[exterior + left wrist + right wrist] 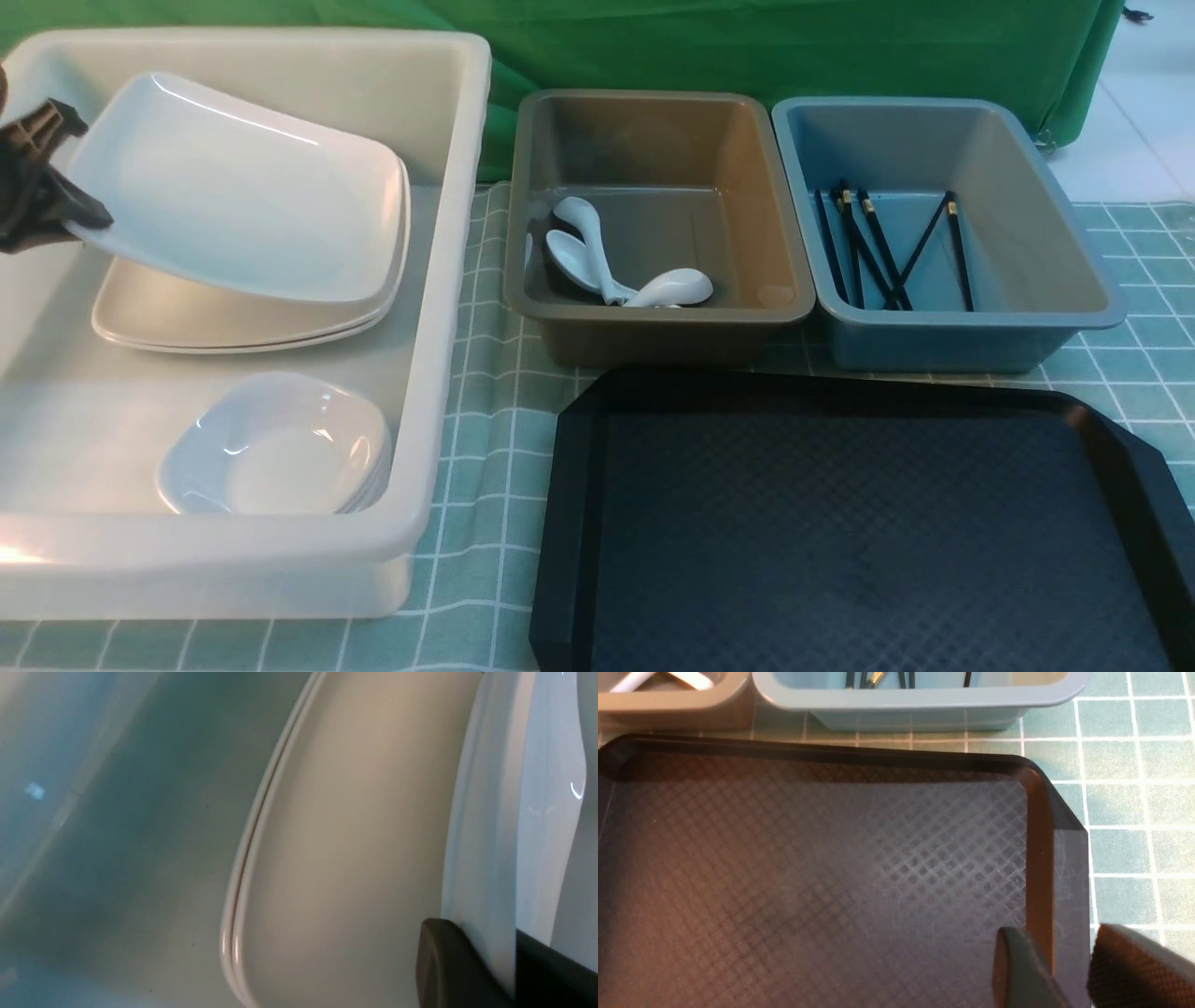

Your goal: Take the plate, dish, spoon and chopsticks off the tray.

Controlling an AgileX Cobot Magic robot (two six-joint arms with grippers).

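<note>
My left gripper (75, 177) is shut on the rim of the white plate (233, 187), which hangs tilted over two stacked plates (243, 322) in the white bin (448, 280). In the left wrist view the plate's edge (490, 835) sits between the fingers of the left gripper (486, 938). A stack of small dishes (280, 448) rests in the same bin. White spoons (597, 261) lie in the grey-brown bin, black chopsticks (887, 247) in the blue bin. The black tray (840, 387) shows only its textured floor. My right gripper (1059, 942) is open above the tray's right rim (1036, 812).
The grey-brown bin (653, 103) and the blue-grey bin (934, 107) stand side by side just behind the tray. A green checked cloth (485, 392) covers the table. A green curtain (747, 47) closes off the back.
</note>
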